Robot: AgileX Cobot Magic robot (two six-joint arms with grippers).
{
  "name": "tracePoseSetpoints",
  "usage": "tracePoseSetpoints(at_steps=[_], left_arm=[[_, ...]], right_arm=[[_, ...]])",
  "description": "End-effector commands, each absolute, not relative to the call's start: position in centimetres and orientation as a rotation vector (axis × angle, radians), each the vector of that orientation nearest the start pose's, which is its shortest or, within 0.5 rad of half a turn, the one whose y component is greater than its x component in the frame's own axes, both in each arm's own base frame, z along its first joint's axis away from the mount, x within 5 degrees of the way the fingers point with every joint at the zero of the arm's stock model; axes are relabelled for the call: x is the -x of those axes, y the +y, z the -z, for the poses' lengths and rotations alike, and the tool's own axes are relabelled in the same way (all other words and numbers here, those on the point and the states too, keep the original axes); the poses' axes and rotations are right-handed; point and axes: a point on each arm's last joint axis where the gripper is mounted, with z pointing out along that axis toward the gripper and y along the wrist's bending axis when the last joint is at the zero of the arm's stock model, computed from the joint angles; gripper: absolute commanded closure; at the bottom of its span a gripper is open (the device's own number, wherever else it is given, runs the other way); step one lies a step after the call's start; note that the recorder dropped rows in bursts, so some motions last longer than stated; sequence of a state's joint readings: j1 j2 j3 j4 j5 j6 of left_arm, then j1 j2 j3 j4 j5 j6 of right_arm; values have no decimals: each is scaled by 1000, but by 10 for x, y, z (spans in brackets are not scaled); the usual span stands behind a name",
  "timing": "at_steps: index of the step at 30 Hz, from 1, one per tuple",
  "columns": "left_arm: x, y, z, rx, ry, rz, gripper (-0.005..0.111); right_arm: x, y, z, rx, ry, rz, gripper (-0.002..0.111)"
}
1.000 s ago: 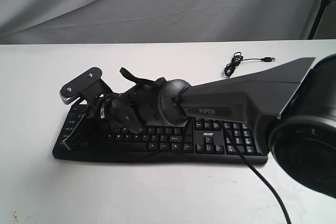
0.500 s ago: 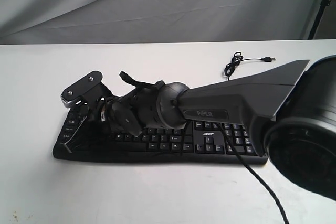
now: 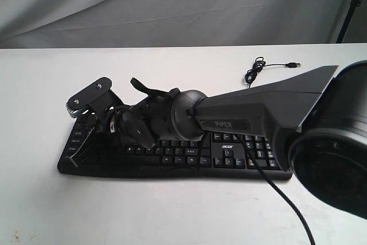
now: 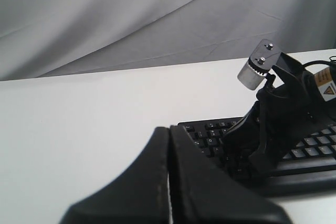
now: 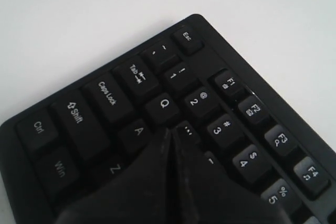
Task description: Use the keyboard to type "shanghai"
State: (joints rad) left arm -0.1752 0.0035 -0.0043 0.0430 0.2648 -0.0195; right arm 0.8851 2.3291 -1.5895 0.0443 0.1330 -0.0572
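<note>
The black keyboard [image 3: 229, 154] lies across the white table, its acer logo near the number pad. My right arm reaches across it from the right. The right gripper [image 3: 86, 142] is shut and points down at the keyboard's left end. In the right wrist view its closed tip [image 5: 170, 130] sits low over the keys [image 5: 105, 98], between A, Q and the key with the 2 above it; whatever key lies under the fingers is hidden. My left gripper [image 4: 169, 128] is shut and empty, held off the keyboard's [image 4: 207, 129] left end, and it faces the right gripper [image 4: 239, 148].
The keyboard's thin USB cable [image 3: 258, 70] lies coiled on the table behind the number pad, plug free. A grey cloth backdrop [image 3: 172, 4] hangs behind the table. A cable from the right arm [image 3: 281, 190] trails over the keyboard's front right.
The right gripper and its wrist camera sank slightly toward the keys a second ago. Nothing has shifted over the last half second.
</note>
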Motion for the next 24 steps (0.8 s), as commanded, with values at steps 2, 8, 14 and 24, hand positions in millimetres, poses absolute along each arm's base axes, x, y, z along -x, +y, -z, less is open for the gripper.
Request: tracePoseSetpoints(at_steps=[2, 8, 14, 24], left_arm=[[-54, -9, -190, -167, 1735, 103, 107], [-54, -9, -190, -167, 1735, 103, 107], [-54, -9, -190, -167, 1735, 103, 107], [-54, -9, -190, -167, 1735, 103, 107]], right_arm=[[-317, 387, -103, 1081, 2136, -402, 108], [-316, 387, -103, 1095, 2132, -394, 108], [-314, 386, -101, 1114, 2134, -384, 108], [-316, 388, -122, 1117, 2058, -388, 108]])
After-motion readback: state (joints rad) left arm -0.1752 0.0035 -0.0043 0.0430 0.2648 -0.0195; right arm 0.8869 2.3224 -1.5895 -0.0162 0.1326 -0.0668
